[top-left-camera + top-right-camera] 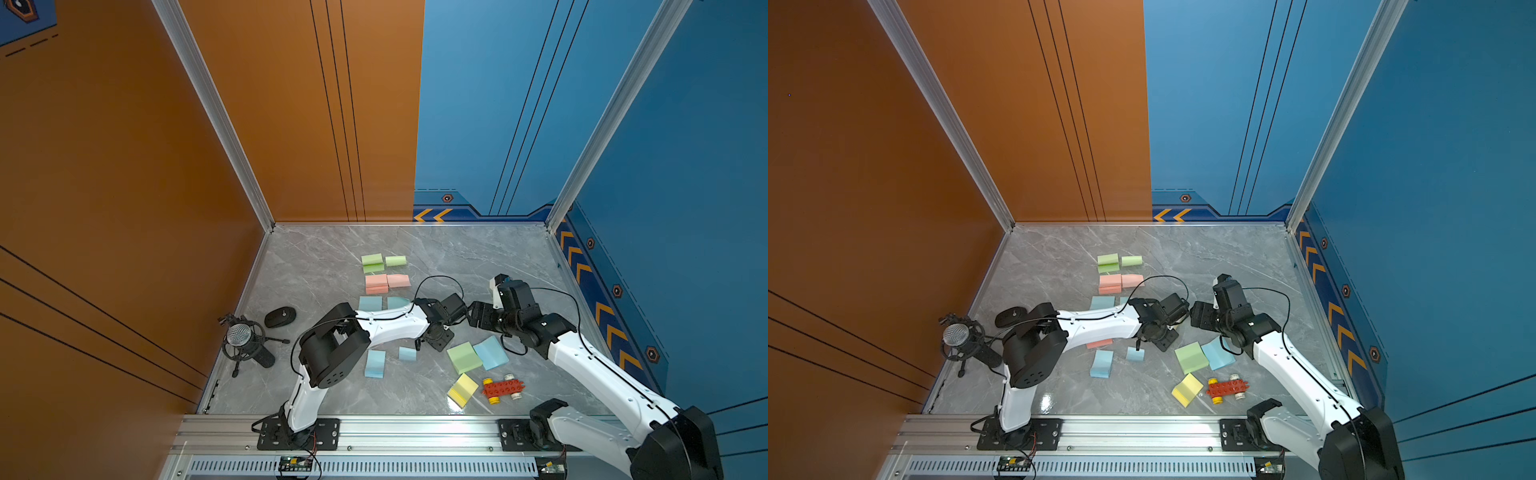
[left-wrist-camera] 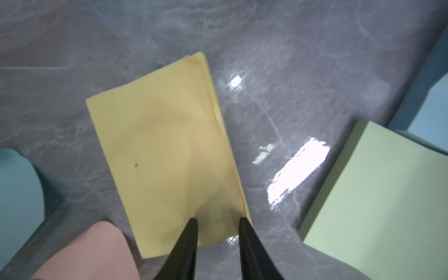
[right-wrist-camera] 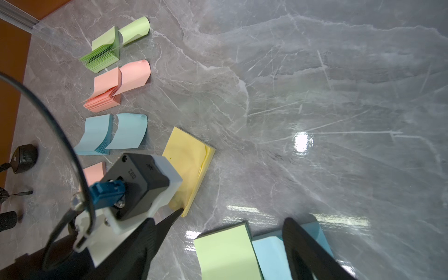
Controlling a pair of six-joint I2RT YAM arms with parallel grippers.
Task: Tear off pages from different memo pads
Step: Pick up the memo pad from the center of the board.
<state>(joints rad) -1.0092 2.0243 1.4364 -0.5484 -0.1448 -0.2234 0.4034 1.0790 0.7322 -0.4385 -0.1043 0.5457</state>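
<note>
Yellow pad [image 3: 189,157] lies on the bench [image 3: 315,97], mostly hidden beneath the left arm [image 1: 395,324] in both top views. Left gripper [image 2: 217,218] tips stand narrowly apart over its edge; right gripper [image 3: 235,214] gapes wide, one finger covering part of a blue pad [image 3: 266,254].

Bright, even overhead lighting in both top views; faint, soft shadows; pale sheen on the grey marble tabletop [image 1: 415,395] near the front rail [image 1: 415,432]. Hard white glare patches on that surface in both wrist views. Pink paper [image 2: 84,254] out of focus in the left wrist view; dark fingers [image 3: 305,247] of the right gripper [image 3: 234,215] blurred close to the lens.
</note>
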